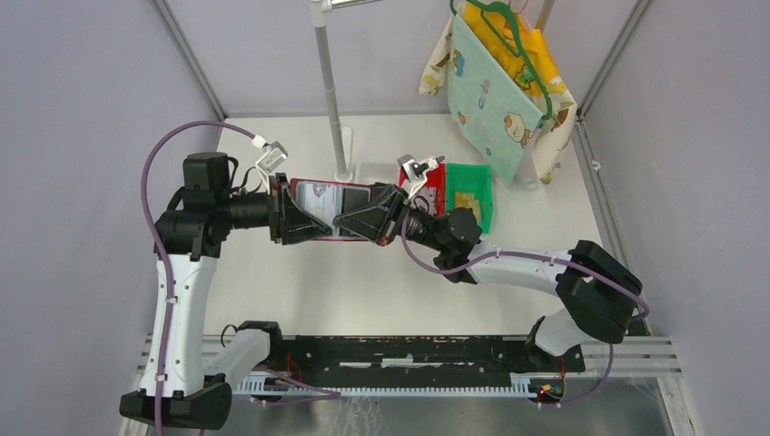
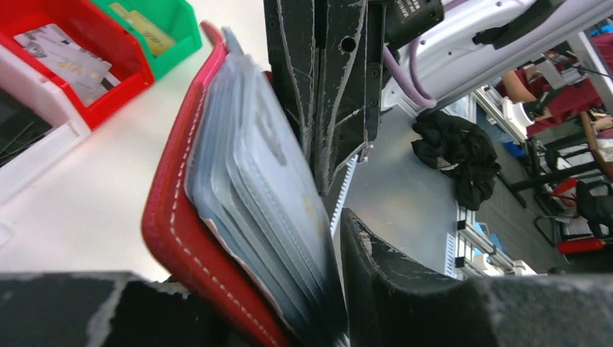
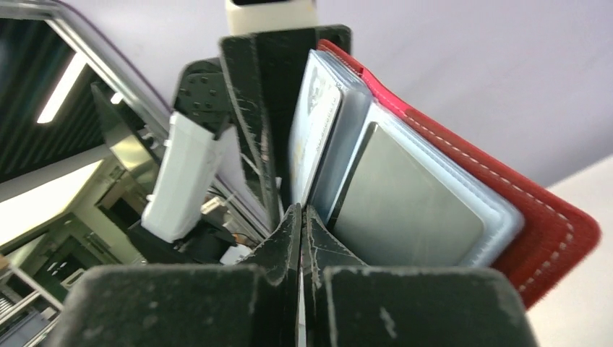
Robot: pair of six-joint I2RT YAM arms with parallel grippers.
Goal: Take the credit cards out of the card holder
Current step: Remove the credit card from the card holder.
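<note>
My left gripper [image 1: 304, 216] clamps the red card holder [image 1: 329, 193] above the table's [image 1: 363, 291] middle. My right gripper's [image 3: 300, 213] 2 fingers are pressed together, empty, beside its sleeves [image 3: 405, 210].

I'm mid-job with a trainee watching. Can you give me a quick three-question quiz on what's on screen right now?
1. True or false: the right gripper is shut.
2. Which bin holds the yellow card? A red bin, B green bin, C white bin.
3. Fill in: between the left gripper fingers sits the ___.
Key: 1 true; 2 B; 3 card holder.
</note>
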